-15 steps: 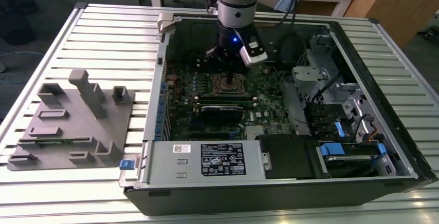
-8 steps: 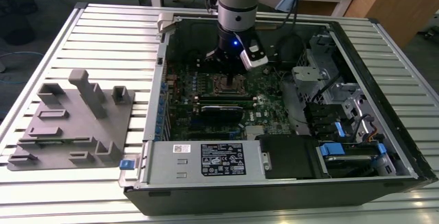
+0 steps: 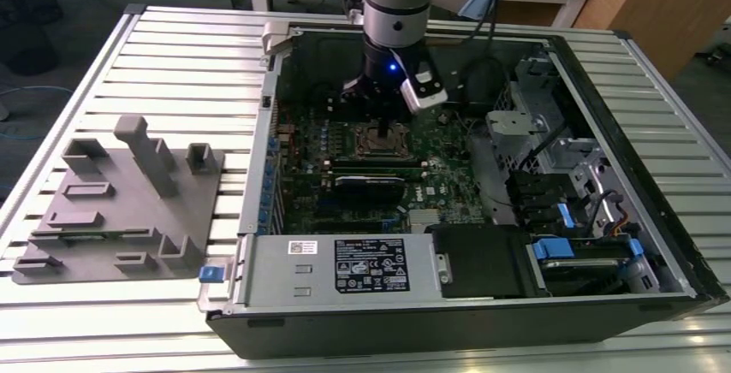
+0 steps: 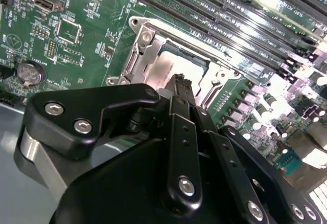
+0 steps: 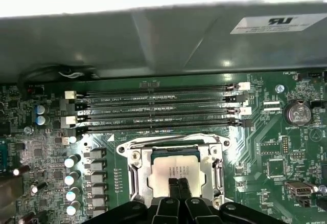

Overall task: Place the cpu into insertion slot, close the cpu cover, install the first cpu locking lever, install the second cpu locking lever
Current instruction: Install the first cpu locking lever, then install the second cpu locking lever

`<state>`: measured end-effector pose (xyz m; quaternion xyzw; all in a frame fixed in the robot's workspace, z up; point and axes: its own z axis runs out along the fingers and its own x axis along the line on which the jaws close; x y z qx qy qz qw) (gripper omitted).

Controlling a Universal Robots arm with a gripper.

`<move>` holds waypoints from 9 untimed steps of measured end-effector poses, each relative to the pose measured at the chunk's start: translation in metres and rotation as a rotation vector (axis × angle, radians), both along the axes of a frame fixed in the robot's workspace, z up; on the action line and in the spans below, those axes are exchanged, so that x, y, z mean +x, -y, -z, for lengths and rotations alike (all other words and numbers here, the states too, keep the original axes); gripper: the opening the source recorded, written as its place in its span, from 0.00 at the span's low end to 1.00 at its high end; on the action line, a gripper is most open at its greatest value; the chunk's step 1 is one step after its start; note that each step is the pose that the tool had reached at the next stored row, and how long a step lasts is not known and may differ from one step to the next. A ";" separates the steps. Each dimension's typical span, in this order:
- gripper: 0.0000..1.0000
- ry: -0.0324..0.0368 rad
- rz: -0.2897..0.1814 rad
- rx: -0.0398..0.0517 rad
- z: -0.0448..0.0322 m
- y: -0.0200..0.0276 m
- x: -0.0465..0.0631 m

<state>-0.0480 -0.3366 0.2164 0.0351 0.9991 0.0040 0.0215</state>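
We're right over the CPU socket inside the open computer case [image 3: 639, 219], which lies on its side on the slatted table [image 3: 171, 56]. In the exterior view the arm drops straight down to the motherboard [image 3: 342, 146], gripper [image 3: 382, 122] just above the insertion slot [image 3: 381, 139].

In the first wrist view the cpu [image 5: 176, 170] sits flat in the insertion slot [image 5: 134, 169], and the cpu cover [image 5: 173, 143] looks already down over it, its cut-out framing the pale chip top. The gripper [image 5: 178, 184] has its fingertips [image 5: 172, 187] pressed together w/ no gap and nothing between them, resting on or just above the chip top near the cover's edge; contact we can't confirm. We judge the closed tips are held that way to work as one narrow pusher on the cover or a lever, not to grasp.

The second wrist view shows the same: gripper [image 4: 180, 81] closed over the cpu [image 4: 176, 70], the cover's frame around it.

Memory slots [image 5: 158, 109] run beside the socket, at least one of them filled. A grey parts fixture [image 3: 126, 202] sits on the table to the exterior view's left of the case.

Lever positions: too hard to tell.
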 end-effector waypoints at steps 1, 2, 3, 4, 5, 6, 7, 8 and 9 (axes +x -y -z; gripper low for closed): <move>0.10 0.0000 0.000 0.0007 -0.0005 0.0000 0.000; 0.10 0.0002 0.000 0.0021 -0.0004 0.0001 0.000; 0.10 0.0002 0.000 0.0023 -0.0004 0.0001 0.000; 0.10 0.0001 0.000 0.0023 -0.0004 0.0002 0.000; 0.10 0.0000 0.000 0.0022 -0.0005 0.0002 0.000; 0.10 0.0000 0.000 0.0022 -0.0005 0.0003 0.000; 0.10 0.0000 0.000 0.0022 -0.0005 0.0003 0.001; 0.10 -0.0001 0.000 0.0022 -0.0005 0.0003 0.001; 0.10 0.0000 0.000 0.0022 -0.0005 0.0003 0.001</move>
